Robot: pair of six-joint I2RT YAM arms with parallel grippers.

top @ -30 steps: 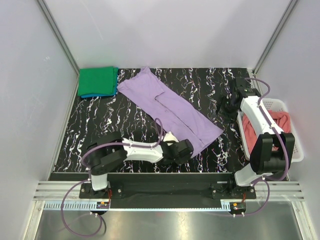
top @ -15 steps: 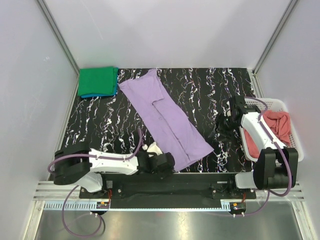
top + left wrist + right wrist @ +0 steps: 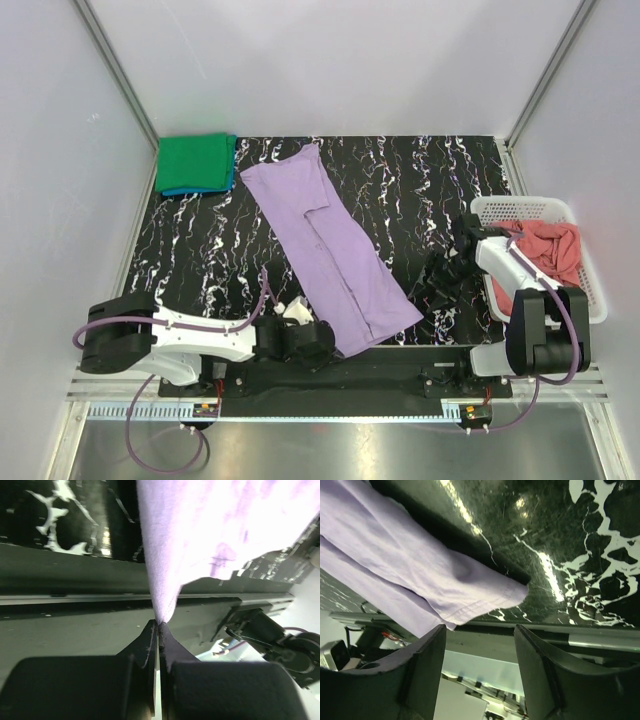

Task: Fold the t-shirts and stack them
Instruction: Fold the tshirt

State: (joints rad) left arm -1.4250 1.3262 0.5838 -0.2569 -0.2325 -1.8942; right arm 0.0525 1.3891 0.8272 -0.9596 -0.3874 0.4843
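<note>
Only the left wrist view shows the left gripper (image 3: 158,624) clamped on a corner of the light purple t-shirt (image 3: 330,250) spread across the table (image 3: 200,250) — the right gripper (image 3: 480,630) gapes empty by its hem — and the lattice basket (image 3: 505,208) holds a salmon pink t-shirt (image 3: 550,245).

The bench (image 3: 430,180) is black with white marble veining. The purple shirt (image 3: 325,250) across the middle is a plain light purple. At upper left, the green shirt (image 3: 193,160) is bright green, with the blue shirt (image 3: 200,190) showing only as an edge. At right, the white lattice basket (image 3: 520,208) holds the salmon pink shirt (image 3: 555,248).
</note>
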